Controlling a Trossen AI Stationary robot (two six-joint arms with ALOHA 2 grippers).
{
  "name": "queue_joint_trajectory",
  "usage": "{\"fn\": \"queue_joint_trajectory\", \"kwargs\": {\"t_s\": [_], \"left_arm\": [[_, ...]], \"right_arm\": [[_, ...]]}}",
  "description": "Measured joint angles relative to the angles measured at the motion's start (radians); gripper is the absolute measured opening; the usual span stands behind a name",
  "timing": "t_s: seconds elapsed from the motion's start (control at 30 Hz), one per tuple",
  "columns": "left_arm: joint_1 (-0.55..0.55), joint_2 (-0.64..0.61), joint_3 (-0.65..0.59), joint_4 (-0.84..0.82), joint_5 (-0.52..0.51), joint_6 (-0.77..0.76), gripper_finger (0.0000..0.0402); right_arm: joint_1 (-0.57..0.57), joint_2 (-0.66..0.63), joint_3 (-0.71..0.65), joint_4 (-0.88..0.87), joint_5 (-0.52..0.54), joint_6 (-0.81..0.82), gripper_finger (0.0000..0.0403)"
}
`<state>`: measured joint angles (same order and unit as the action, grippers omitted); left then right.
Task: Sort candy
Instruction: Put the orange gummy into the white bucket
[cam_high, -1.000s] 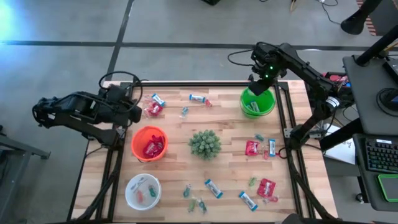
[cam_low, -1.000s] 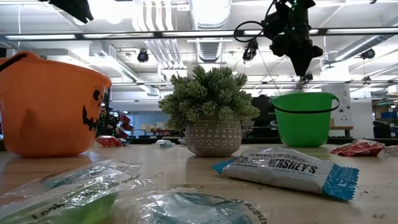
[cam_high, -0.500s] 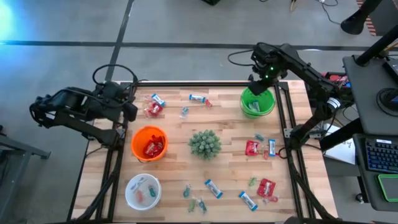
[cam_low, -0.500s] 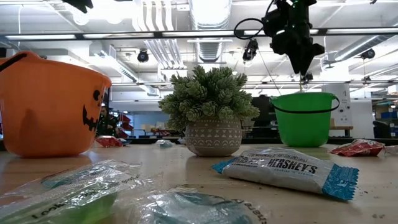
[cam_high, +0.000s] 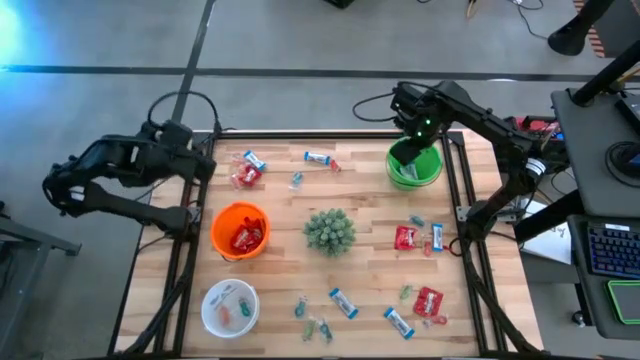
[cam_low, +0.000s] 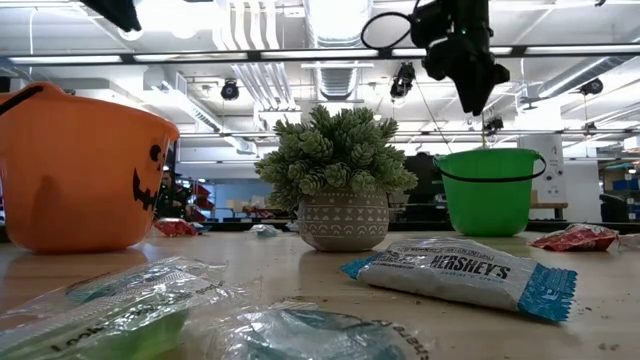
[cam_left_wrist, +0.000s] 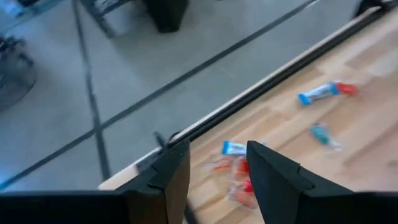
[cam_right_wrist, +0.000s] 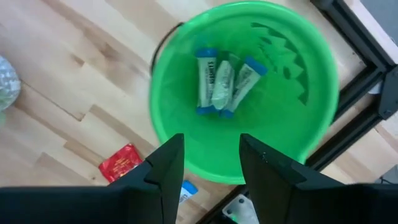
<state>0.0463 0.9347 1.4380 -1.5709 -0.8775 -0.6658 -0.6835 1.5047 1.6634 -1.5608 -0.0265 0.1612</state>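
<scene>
Two grippers open (nothing held), candy (cam_high: 407, 237) scattered

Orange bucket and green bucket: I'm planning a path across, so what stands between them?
In the high view, the potted plant sits roughly between the orange bucket and the green bucket.

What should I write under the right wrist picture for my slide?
Open right gripper above a green bowl with blue-and-white candy bars inside.

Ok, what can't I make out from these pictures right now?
- Orange bucket contents: low view, its wall hides them; high view shows only red.
- White bowl pieces: high view, too small to identify.
- Nearest wrappers: low view, blurred.
- Left gripper: low view, cut off by the top edge.
</scene>
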Motion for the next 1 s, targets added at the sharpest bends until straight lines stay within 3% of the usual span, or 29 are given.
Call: {"fn": "queue_joint_trajectory", "kwargs": {"t_s": [0.2, 0.5, 0.6, 0.77, 0.87, 1.0], "left_arm": [[0.252, -0.028, 0.001, -0.001, 0.138, 0.129, 0.0139], [0.619, 0.029, 0.000, 0.090, 0.396, 0.430, 0.0139], [0.700, 0.056, 0.000, 0.156, 0.449, 0.540, 0.0139], [0.840, 0.108, -0.003, 0.221, 0.646, 0.713, 0.0139], [0.918, 0.148, -0.015, 0.226, 0.694, 0.778, 0.0139], [0.923, 0.153, -0.014, 0.219, 0.730, 0.774, 0.0139]], "right_arm": [[0.053, 0.000, 0.000, 0.017, 0.000, 0.018, 0.0146], [0.077, 0.002, 0.001, 0.099, -0.003, 0.190, 0.0146], [0.083, 0.002, 0.001, 0.101, -0.003, 0.214, 0.0146], [0.096, 0.002, 0.001, 0.101, -0.002, 0.237, 0.0146], [0.111, 0.002, 0.001, 0.102, -0.002, 0.236, 0.0146], [0.126, 0.002, 0.001, 0.105, 0.001, 0.232, 0.0146]]}}
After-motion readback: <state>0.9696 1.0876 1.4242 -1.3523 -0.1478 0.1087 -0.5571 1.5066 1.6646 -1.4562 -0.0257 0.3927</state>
